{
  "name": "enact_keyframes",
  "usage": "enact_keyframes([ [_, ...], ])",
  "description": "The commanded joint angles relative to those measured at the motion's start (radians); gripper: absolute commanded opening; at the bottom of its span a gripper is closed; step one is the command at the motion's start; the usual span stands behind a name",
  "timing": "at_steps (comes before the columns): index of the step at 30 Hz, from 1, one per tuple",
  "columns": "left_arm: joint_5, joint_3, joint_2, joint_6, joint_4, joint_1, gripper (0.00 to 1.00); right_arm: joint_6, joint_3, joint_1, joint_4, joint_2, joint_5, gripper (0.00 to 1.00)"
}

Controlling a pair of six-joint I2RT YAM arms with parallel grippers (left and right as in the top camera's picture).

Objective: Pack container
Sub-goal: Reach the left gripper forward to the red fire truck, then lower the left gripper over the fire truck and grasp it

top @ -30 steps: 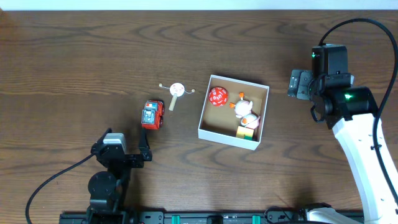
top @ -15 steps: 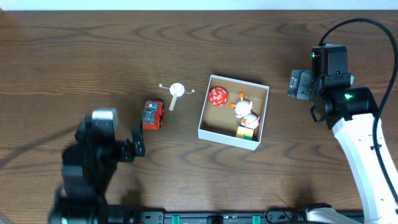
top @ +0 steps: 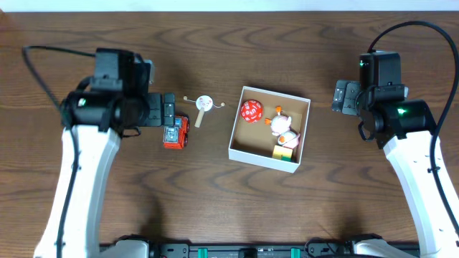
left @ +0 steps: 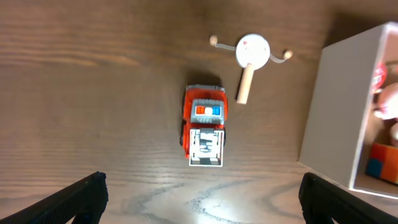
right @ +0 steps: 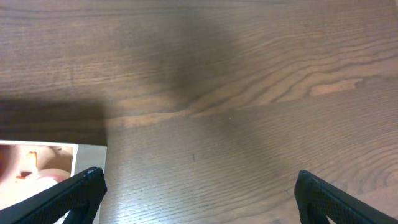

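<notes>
The container [top: 262,158], a white square box with a brown inside, sits at the table's middle. It holds a red die [top: 251,111], a white and orange chicken toy [top: 281,125] and a yellow block [top: 285,151]. A red toy truck [top: 175,132] and a white round toy on a stick [top: 204,104] lie to its left. My left gripper [top: 167,113] is open and empty above the truck [left: 205,124], with the stick toy [left: 252,55] and the container wall [left: 329,112] in its view. My right gripper [top: 343,97] is open and empty, right of the container [right: 62,147].
Dark wooden table [top: 86,43] all round. The right arm's white link [top: 423,179] runs down the right side. The left arm's white link [top: 75,186] runs down the left side.
My left arm has risen from the table's front edge and swung back to the left middle, with its gripper now over the red truck. The right arm and the toys have not moved.
</notes>
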Motion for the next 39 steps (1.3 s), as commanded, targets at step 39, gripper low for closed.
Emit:
enact_keyframes([
  [39,-0.005,-0.34,0.265,0.002,0.415,-0.098,0.98,0.014,0.006,-0.008,0.0,-0.014,0.013,0.99],
])
